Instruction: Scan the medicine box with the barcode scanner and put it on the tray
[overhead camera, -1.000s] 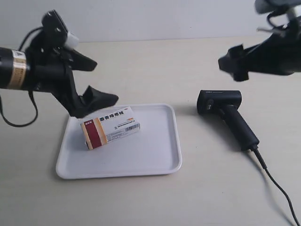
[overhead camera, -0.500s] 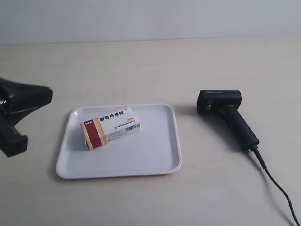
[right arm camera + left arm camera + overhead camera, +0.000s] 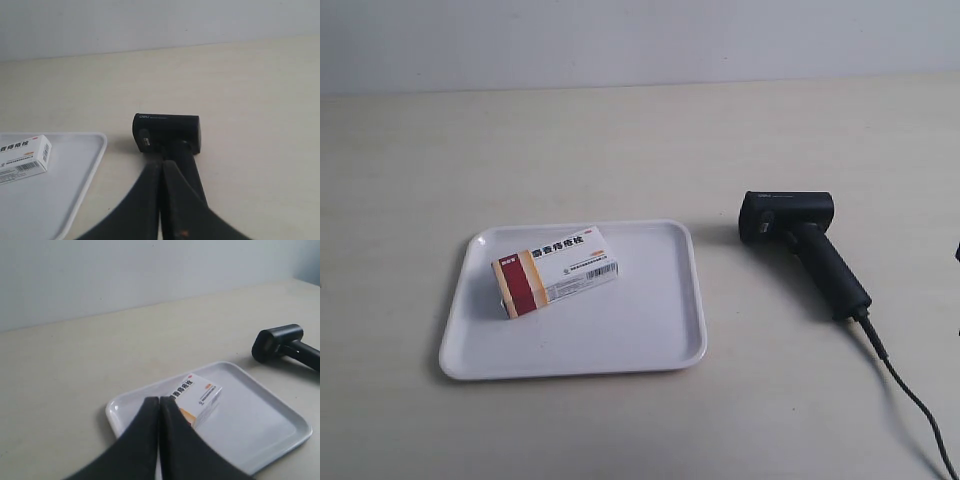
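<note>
A medicine box [image 3: 558, 270] lies on a white tray [image 3: 650, 335]; a scanner [image 3: 802, 245] rests nearby. Left pincer [image 3: 159, 402] and right pincer [image 3: 161, 165] are pressed together, empty.

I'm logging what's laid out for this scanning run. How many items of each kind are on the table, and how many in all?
Small white medicine box with a dark red and tan end band: 1
Black pistol-shaped barcode scanner with a thin cable: 1
Flat white plastic tray with a low rim: 1
Total: 3
</note>
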Controlling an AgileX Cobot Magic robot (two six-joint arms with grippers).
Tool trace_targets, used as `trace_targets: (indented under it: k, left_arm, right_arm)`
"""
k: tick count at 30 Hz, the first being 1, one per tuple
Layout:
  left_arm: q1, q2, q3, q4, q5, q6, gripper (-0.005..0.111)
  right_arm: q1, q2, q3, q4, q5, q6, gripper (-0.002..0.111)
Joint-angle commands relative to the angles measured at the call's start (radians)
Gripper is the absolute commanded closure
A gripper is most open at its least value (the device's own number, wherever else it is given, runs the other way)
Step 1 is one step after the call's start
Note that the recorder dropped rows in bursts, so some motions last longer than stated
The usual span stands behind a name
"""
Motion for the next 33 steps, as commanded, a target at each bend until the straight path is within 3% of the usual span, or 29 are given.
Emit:
trace_targets:
  k: [1,7,9,13,16,17,26,33]
  left_arm:
    - [0.003,-0.046,0.008,0.001,-0.009,-0.011,0.104]
    - [0.003,-0.052,0.008,0.002,0.019,0.105,0.104]
    - [0.003,-0.060,0.008,-0.253,0.074,0.338,0.104]
    - [0.003,-0.091,0.008,-1.043,0.136,1.129,0.104]
    - [0.008,-0.136,0.030,-1.242,0.091,1.378,0.104]
    - [0.017,-0.157,0.030,-1.256,0.069,1.382,0.104]
    - [0.226,-0.389,0.030,-1.255,0.389,1.286,0.104]
    - [0.260,-0.389,0.030,-1.225,0.456,1.240,0.104]
  right_arm:
    - [-0.004,-0.003,0.003,-0.003,0.006,0.005,0.108]
    - [-0.004,-0.003,0.003,-0.003,0.006,0.005,0.108]
    - [-0.004,-0.003,0.003,-0.001,0.005,0.005,0.108]
    - [-0.004,-0.003,0.003,0.001,0.005,0.005,0.108]
    - [-0.004,-0.003,0.003,0.001,0.005,0.005,0.108]
    - [-0.004,-0.003,0.003,0.001,0.005,0.005,0.108]
    - [-0.004,-0.003,0.003,0.001,0.005,0.005,0.108]
    - [-0.004,-0.003,0.003,0.001,0.004,0.005,0.108]
